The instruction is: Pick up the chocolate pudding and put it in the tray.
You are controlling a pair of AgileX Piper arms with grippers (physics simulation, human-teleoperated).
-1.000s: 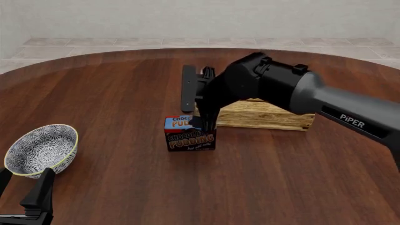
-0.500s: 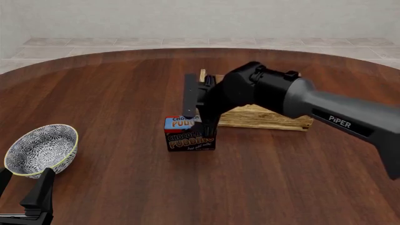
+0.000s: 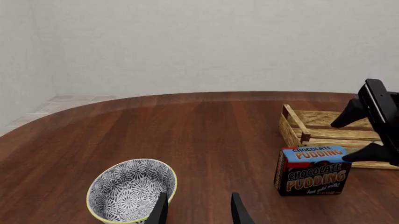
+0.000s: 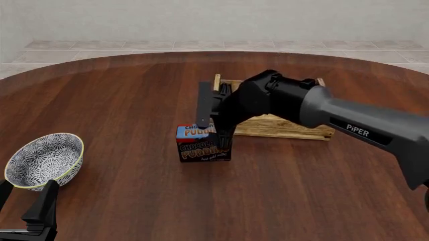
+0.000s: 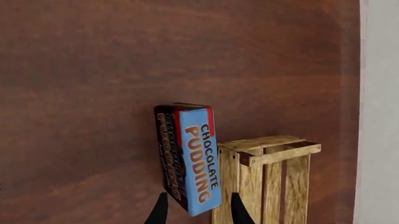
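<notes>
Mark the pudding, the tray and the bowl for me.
pudding (image 4: 203, 149): front view, on its lettered front face.
tray (image 3: 324, 134): left wrist view, on a side slat.
bowl (image 4: 41, 156): front view, on its patterned inside.

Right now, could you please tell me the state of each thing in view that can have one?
chocolate pudding: upright on the table, beside the tray, not lifted.
tray: on the table, nothing visible inside.
bowl: upright, empty.
right gripper: open, lowered over the pudding, fingers straddling its top.
left gripper: open, holding nothing, beside the bowl.
</notes>
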